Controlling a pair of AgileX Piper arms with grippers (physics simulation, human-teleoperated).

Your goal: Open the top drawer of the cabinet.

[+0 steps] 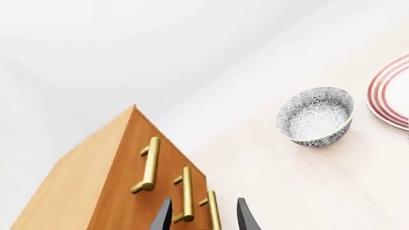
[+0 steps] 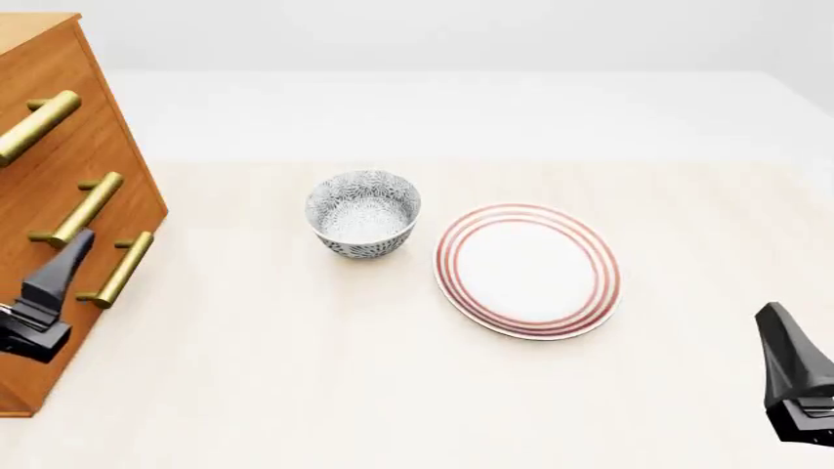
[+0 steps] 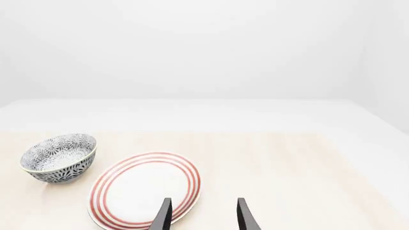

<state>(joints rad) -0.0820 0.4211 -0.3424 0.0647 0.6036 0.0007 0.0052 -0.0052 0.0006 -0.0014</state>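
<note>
The cabinet (image 2: 53, 186) is an orange-brown wooden chest at the table's left edge, with three brass bar handles. The top drawer (image 2: 59, 83) with its handle (image 2: 37, 125) sits flush with the cabinet front. In the left wrist view the cabinet (image 1: 83, 187) shows the top handle (image 1: 150, 165) nearest its upper edge. My left gripper (image 2: 68, 256) is open and empty, close in front of the lowest handle (image 2: 117, 269), which shows between its fingers in the left wrist view (image 1: 204, 220). My right gripper (image 2: 779, 327) is open and empty at the near right; it also shows in the right wrist view (image 3: 203, 218).
A blue-patterned bowl (image 2: 363, 212) stands mid-table, right of the cabinet. A white plate with red rings (image 2: 526, 269) lies just right of the bowl. The right wrist view shows the bowl (image 3: 59, 157) and the plate (image 3: 145, 189) ahead of that gripper.
</note>
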